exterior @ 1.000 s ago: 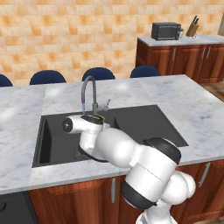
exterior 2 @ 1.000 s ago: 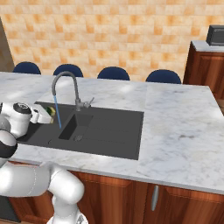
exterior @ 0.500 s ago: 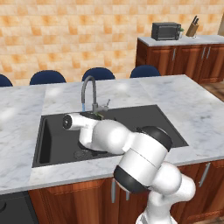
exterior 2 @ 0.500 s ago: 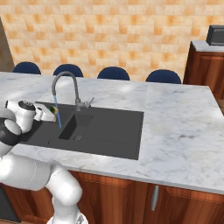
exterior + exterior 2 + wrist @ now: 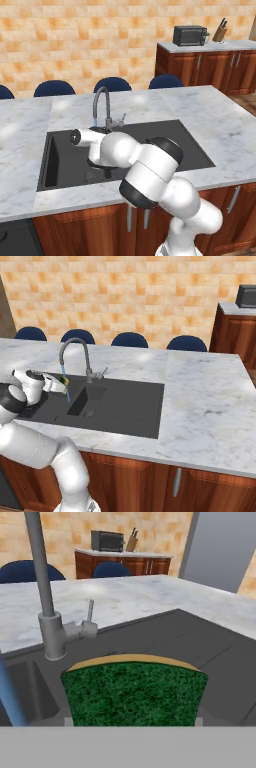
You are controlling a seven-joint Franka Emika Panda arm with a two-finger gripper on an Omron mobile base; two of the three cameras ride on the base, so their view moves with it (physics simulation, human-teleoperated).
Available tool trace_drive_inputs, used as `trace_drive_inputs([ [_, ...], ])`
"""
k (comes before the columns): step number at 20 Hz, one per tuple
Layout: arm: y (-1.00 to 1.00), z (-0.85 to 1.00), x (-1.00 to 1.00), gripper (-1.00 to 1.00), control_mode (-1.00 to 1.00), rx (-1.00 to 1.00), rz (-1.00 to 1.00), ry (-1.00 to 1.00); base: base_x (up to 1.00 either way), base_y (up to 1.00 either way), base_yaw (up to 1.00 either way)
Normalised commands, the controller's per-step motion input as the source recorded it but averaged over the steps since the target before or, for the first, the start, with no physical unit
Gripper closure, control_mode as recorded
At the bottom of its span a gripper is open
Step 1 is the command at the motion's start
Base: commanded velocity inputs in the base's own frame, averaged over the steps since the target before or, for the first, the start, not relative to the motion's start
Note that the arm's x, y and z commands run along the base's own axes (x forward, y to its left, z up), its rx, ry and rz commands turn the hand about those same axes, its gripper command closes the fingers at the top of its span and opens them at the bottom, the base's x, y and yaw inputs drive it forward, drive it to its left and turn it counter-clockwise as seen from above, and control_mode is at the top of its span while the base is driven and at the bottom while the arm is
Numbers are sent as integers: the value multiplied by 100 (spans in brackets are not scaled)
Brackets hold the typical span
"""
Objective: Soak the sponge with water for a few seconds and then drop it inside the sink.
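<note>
One dark sink (image 5: 125, 406) sat sunk in the marble counter (image 5: 200, 406), its grey faucet (image 5: 75, 356) running a thin blue stream of water (image 5: 67, 392) into the left basin, just beside which the gripper (image 5: 61, 384) was clamped on the yellow-and-green sponge (image 5: 134, 693).

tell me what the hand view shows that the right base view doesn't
Hand view alone: the sponge's green scouring face up close, a knife block beside the microwave, and the faucet's lever up close.
Right base view alone: the gripper shut on the sponge beside the water, four blue chairs, and the cabinet fronts below the counter.
Both: faucet, sink, sponge, water stream.
</note>
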Motion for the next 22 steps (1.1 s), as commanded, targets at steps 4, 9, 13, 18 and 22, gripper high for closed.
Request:
trace_drive_inputs([
  [4,14,-17,42,100,-100,-7,0,7,0,0,0],
  [9,26,-17,31,100,-100,-7,0,6,0,0,0],
  [13,41,-19,18,100,-100,-6,0,1,0,0,0],
  [18,7,-15,22,100,-100,-4,0,0,0,0,0],
  [22,0,-11,31,100,-100,0,0,0,0,0,0],
])
